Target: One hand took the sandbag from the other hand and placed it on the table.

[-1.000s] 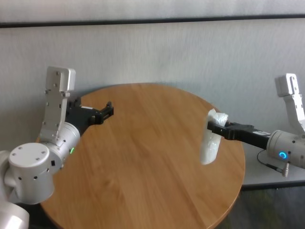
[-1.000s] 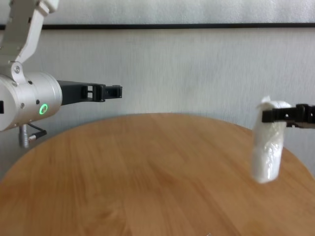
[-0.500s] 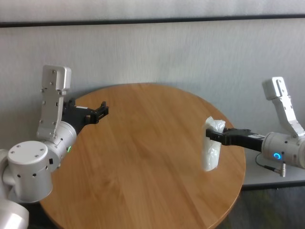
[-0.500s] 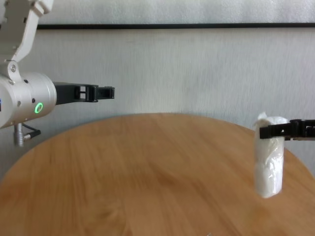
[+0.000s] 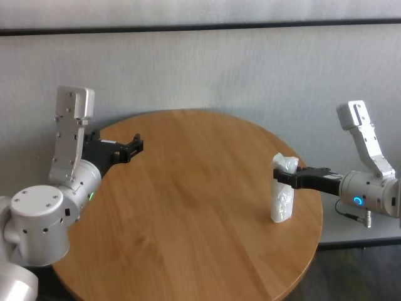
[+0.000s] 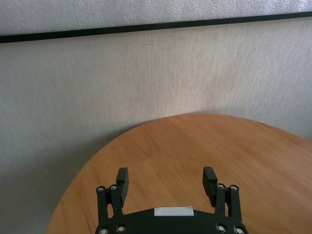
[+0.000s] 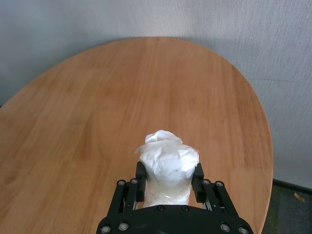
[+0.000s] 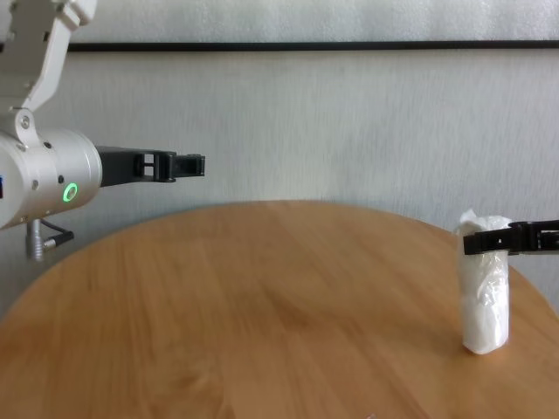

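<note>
The white sandbag (image 5: pixel 282 195) stands upright near the right edge of the round wooden table (image 5: pixel 188 207), its bottom touching the top in the chest view (image 8: pixel 485 297). My right gripper (image 5: pixel 280 176), with the blue ring light, is shut on the sandbag's pinched upper end; the right wrist view shows the bag (image 7: pixel 168 168) between its two fingers. My left gripper (image 5: pixel 135 147), with the green ring light, hangs open and empty above the table's far left; the left wrist view (image 6: pixel 165 183) shows its fingers spread apart.
A grey wall with a black strip (image 5: pixel 200 26) runs behind the table. The grey wall continues beyond the table's right edge, under the right arm. The floor is dark at lower right.
My right gripper has lowered the sandbag and drawn it slightly rightward until its bottom rests on the table. The left arm pulled back a little toward the left, then held still.
</note>
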You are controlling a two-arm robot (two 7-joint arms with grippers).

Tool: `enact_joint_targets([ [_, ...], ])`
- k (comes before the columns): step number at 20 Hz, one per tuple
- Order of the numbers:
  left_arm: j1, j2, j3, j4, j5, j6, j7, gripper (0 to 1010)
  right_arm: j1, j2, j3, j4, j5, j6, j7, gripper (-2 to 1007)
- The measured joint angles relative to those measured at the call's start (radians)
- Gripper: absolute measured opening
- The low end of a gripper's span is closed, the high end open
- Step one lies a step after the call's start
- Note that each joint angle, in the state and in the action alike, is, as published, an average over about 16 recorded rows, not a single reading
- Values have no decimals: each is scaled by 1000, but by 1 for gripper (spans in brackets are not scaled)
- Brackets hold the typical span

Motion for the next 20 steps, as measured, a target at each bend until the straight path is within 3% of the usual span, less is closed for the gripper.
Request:
enact_joint_targets([
  [6, 0, 1, 2, 1, -1, -1, -1, 1002, 4, -5, -1, 7, -5, -1, -3, 625],
  [20, -1, 2, 4, 1, -3, -3, -3, 1002, 0, -2, 0, 1, 1, -3, 2, 947],
])
